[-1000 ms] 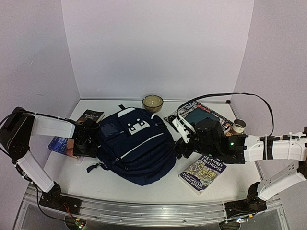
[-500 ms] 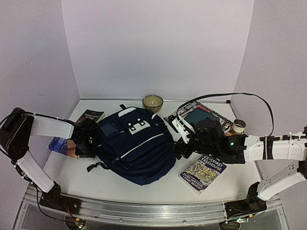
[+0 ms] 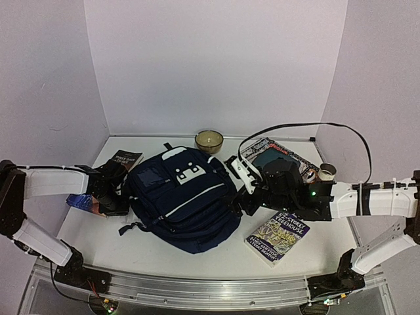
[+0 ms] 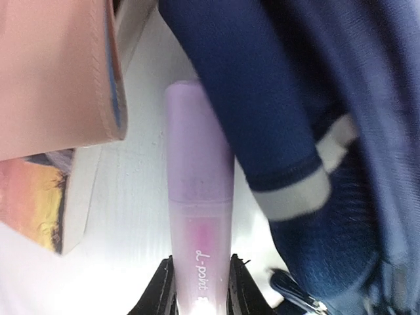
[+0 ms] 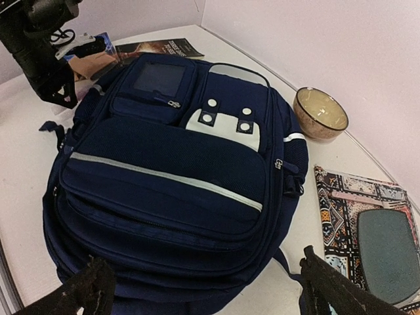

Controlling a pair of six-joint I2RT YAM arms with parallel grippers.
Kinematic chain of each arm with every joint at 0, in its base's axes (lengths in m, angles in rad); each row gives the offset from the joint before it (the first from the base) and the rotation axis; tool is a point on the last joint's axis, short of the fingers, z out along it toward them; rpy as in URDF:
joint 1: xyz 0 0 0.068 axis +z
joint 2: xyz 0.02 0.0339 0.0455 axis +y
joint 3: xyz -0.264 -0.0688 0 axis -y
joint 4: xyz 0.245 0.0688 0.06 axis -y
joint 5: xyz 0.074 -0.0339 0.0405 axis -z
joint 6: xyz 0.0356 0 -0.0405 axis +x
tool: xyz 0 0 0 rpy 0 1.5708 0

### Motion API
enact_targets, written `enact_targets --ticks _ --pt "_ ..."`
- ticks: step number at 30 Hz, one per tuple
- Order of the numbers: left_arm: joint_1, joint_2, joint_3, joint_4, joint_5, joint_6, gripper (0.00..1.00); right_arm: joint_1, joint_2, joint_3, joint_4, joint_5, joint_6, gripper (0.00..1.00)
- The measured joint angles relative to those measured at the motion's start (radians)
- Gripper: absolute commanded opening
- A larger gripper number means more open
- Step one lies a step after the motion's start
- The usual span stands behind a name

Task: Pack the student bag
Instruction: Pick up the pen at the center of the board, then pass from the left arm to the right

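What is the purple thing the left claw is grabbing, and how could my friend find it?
Start at the big navy student bag in the middle of the table. At its left side, the left claw is closed around a pale lilac marker pen, between the bag and a pink book. It is the only slim tube there, with white writing on its barrel.

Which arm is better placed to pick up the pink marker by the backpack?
Left: left fingers clasp the pale pink plastic marker beside the navy fabric backpack; right fingers hover open across the bag.
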Motion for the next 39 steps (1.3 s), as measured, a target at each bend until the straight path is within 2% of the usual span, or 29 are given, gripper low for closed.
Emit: enact_targets --ticks 6,13,17,25,33,39 --pt "0.0 -0.131 0.0 -0.013 0.056 -0.017 0.0 0.0 0.043 0.077 -0.01 -0.025 0.115 0.98" --pt "-0.008 -0.269 0.001 0.025 0.202 -0.051 0.0 -0.001 0.174 0.229 -0.024 -0.113 0.335 0.98" --pt "-0.048 -0.303 0.002 0.073 0.267 -0.093 0.0 -0.001 0.228 0.273 -0.031 -0.16 0.473 0.95" --pt "-0.278 -0.269 0.004 0.223 0.275 -0.168 0.0 -0.001 0.307 0.352 -0.045 -0.2 0.726 0.79" --pt "-0.368 -0.171 0.047 0.334 0.257 -0.18 0.0 -0.002 0.406 0.41 -0.047 -0.258 0.899 0.68" --pt "-0.435 -0.126 0.076 0.39 0.242 -0.174 0.0 -0.002 0.46 0.415 -0.047 -0.293 0.966 0.61"
